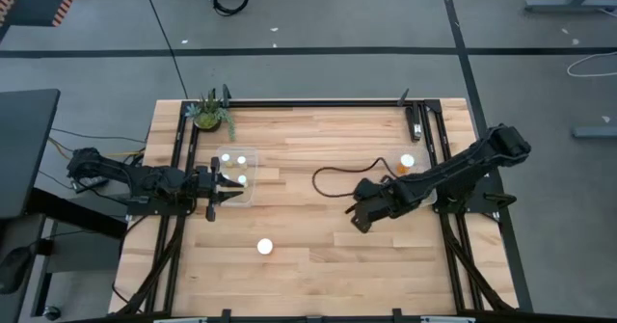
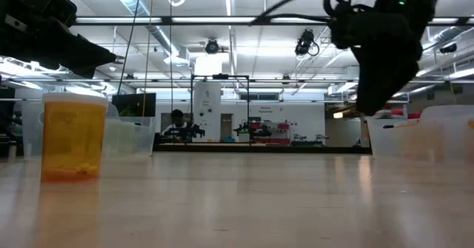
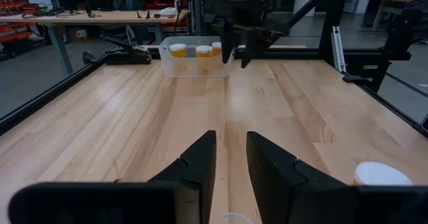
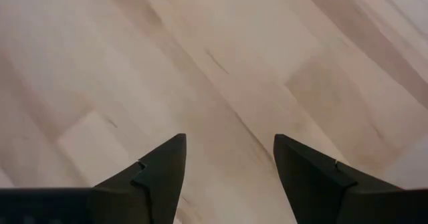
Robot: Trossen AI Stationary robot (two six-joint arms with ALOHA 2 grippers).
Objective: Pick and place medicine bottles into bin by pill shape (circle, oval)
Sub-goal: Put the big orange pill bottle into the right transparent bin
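Note:
A clear bin [image 1: 253, 159] at the table's left holds bottles with white caps [image 1: 228, 157]. My left gripper [image 1: 234, 191] hovers level over this bin, fingers a narrow gap apart [image 3: 231, 164] and empty; white caps show below it [image 3: 380, 174]. A second clear bin [image 3: 167, 62] at the right holds three orange bottles [image 3: 178, 55]. One orange bottle [image 1: 264, 247] stands alone upright on its base near the front; it looms large in the low view [image 2: 72, 137]. My right gripper [image 1: 358, 223] is open and empty above bare wood [image 4: 227, 157].
A green potted plant [image 1: 210, 114] stands at the far left corner. A black cable [image 1: 333, 174] loops in the air from the right arm. A black frame [image 1: 318, 102] borders the table. Bare wood lies between the two arms.

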